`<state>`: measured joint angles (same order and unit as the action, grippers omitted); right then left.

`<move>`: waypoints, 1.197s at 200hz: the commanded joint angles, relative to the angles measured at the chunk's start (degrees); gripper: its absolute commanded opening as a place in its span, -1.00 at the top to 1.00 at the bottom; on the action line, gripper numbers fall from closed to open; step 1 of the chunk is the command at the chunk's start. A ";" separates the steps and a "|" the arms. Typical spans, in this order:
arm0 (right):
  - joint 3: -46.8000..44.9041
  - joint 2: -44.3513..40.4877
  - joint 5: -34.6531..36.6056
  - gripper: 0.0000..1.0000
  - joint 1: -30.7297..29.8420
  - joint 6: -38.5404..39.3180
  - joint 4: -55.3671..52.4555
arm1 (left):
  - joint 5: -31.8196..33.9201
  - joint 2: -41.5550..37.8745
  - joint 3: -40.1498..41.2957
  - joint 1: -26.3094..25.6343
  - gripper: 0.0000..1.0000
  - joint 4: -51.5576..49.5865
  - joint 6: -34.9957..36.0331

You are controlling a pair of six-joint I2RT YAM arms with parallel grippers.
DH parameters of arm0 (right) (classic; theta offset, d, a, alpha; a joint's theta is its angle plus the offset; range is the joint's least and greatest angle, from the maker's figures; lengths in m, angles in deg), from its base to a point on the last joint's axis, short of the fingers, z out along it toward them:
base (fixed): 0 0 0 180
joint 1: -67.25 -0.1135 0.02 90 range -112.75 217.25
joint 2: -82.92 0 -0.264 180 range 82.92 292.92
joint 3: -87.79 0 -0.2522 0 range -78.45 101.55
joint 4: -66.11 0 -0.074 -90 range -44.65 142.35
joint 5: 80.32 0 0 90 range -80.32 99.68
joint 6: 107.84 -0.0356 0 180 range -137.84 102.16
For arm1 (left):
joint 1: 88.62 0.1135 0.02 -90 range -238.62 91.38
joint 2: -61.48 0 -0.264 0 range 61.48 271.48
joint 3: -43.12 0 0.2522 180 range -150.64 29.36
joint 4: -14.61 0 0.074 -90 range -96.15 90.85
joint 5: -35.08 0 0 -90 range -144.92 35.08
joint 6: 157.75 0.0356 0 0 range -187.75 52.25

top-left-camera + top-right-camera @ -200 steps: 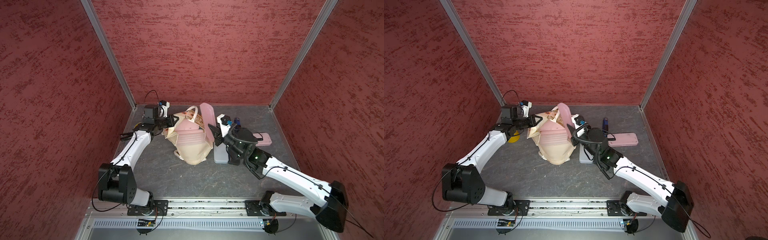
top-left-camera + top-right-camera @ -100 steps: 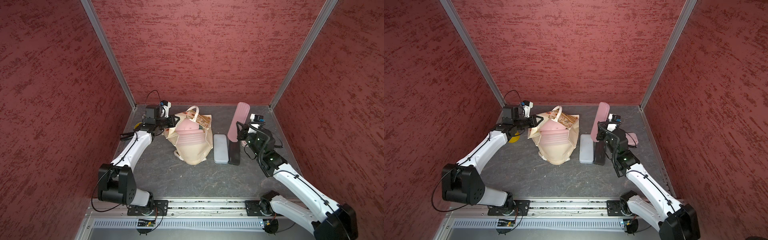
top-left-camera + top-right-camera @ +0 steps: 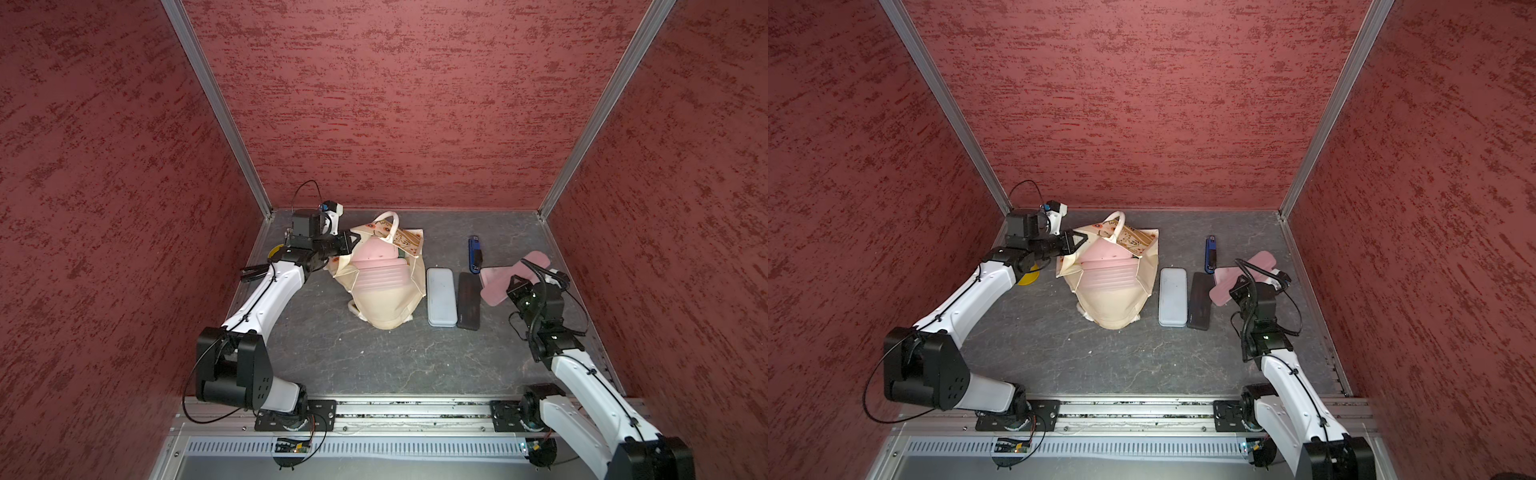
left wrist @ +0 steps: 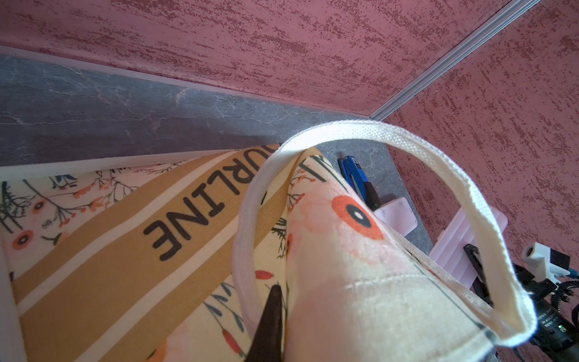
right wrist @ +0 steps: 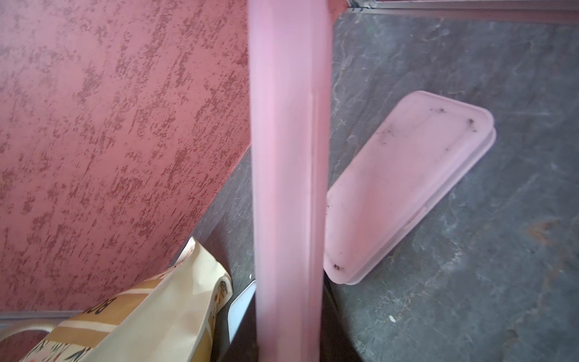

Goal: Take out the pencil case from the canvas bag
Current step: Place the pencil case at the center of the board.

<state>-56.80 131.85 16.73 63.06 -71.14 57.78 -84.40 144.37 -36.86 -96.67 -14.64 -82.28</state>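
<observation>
The cream canvas bag lies near the back left with its mouth open; its tan stripes and lettering fill the left wrist view. My left gripper is shut on the bag's rim beside a white handle; only one dark finger shows. My right gripper is shut on a pink pencil case. It holds the case tilted, well right of the bag. Its fingers show on both sides of the case.
A second pink case lies flat under the held one. A grey tin case, a black case and a blue item lie between bag and right arm. Something pink and ribbed shows inside the bag. A yellow object sits by the left arm.
My right arm has carried the pink pencil case from the bag's mouth across to the right and lowered it over the flat pink case. The left gripper and bag stayed put.
</observation>
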 commanded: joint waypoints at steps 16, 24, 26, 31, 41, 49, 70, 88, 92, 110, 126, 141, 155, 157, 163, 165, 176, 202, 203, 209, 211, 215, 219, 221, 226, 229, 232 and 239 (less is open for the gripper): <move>-2.31 -0.73 -2.24 1.00 1.94 -7.15 4.44 | 0.32 -0.29 -0.49 -0.24 1.00 -1.29 0.87; -2.93 -0.85 -2.64 1.00 2.24 -7.84 4.81 | 0.29 -0.27 -0.49 -0.25 1.00 -1.29 0.88; -3.04 -0.85 -2.72 1.00 2.38 -8.08 4.89 | 0.32 -0.28 -0.49 -0.24 1.00 -1.28 0.90; -3.32 -0.94 -2.90 1.00 2.47 -8.49 5.00 | 0.30 -0.25 -0.49 -0.29 1.00 -1.26 0.90; -3.85 -1.20 -3.17 1.00 2.78 -9.32 4.98 | 0.61 -0.22 -0.41 -0.25 1.00 -1.37 0.97; -4.17 -1.35 -3.42 1.00 2.95 -9.78 4.90 | 0.77 -0.25 -0.41 -0.27 1.00 -1.36 0.99; -5.07 -2.31 -3.62 1.00 3.18 -10.42 4.36 | 0.57 -0.52 -0.49 -0.14 1.00 -1.18 0.86; -6.02 -3.94 -3.06 1.00 3.30 -10.75 3.58 | -0.20 -0.54 -0.41 -0.12 1.00 -0.88 0.39; -6.43 -4.27 -2.94 1.00 3.38 -10.84 3.47 | -0.36 -0.47 -0.41 -0.12 1.00 -0.80 0.29; -7.85 -5.54 -2.07 1.00 3.55 -11.33 3.06 | -0.48 -0.26 -0.41 -0.12 1.00 -0.74 0.11; -9.10 -5.70 -1.83 1.00 3.57 -12.24 3.16 | -0.45 -0.13 -0.49 -0.12 1.00 -0.78 0.11; -9.96 -5.30 -1.82 1.00 3.90 -12.98 3.58 | -0.47 -0.16 -0.41 -0.12 1.00 -0.73 0.11; -10.52 -4.81 -2.12 1.00 4.22 -13.41 4.26 | -0.39 0.02 -0.41 -0.12 1.00 -0.77 0.11; -10.56 -4.70 -2.19 1.00 4.20 -13.41 4.35 | -0.36 0.06 -0.41 -0.12 1.00 -0.82 0.11; -10.50 -4.43 -2.39 1.00 4.40 -13.41 4.53 | -0.45 0.16 -0.49 -0.12 1.00 -0.80 0.11; -10.51 -4.38 -2.39 1.00 4.46 -13.45 4.55 | -0.46 0.16 -0.49 -0.12 1.00 -0.82 0.09; -10.54 -3.90 -2.77 1.00 4.94 -13.36 4.83 | -0.49 0.24 -0.50 -0.13 1.00 -0.81 0.02; -10.39 -2.12 -4.96 1.00 6.88 -13.23 6.12 | -0.36 -0.16 -0.50 -0.12 1.00 -1.03 0.20; -10.40 -2.06 -4.99 1.00 6.94 -13.23 6.15 | -0.34 -0.13 -0.50 -0.12 1.00 -1.04 0.20; -10.25 -1.62 -5.42 1.00 7.31 -13.19 6.52 | -0.24 -0.23 -0.49 -0.12 1.00 -1.04 0.28; -10.25 -1.50 -5.57 1.00 7.45 -13.29 6.61 | -0.19 -0.26 -0.49 -0.16 1.00 -1.04 0.28; -10.36 -1.32 -5.84 1.00 7.74 -13.44 6.93 | -0.20 -0.40 -0.49 -0.12 1.00 -1.04 0.29; -10.47 -1.22 -6.23 1.00 8.02 -13.64 7.35 | -0.14 -0.49 -0.49 -0.12 1.00 -1.06 0.37; -10.55 -1.18 -6.43 1.00 8.09 -13.78 7.63 | -0.14 -0.53 -0.43 -0.12 1.00 -1.00 0.37; -10.74 -0.97 -6.88 1.00 8.37 -14.12 8.31 | -0.08 -0.52 -0.41 -0.12 1.00 -1.00 0.37; -10.94 -0.94 -7.07 1.00 8.40 -14.35 8.58 | 0.01 -0.58 -0.41 -0.12 1.00 -1.00 0.37; -11.03 -0.94 -7.19 1.00 8.49 -14.56 9.03 | 0.07 -0.61 -0.41 -0.12 1.00 -0.98 0.37; -11.27 -0.86 -7.39 1.00 8.61 -15.16 9.65 | 0.03 -0.61 -0.41 -0.12 1.00 -1.02 0.37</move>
<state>-67.64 130.84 11.53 70.76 -83.97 62.08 -84.42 144.37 -36.86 -96.67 -14.62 -82.30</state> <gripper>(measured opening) 0.221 0.088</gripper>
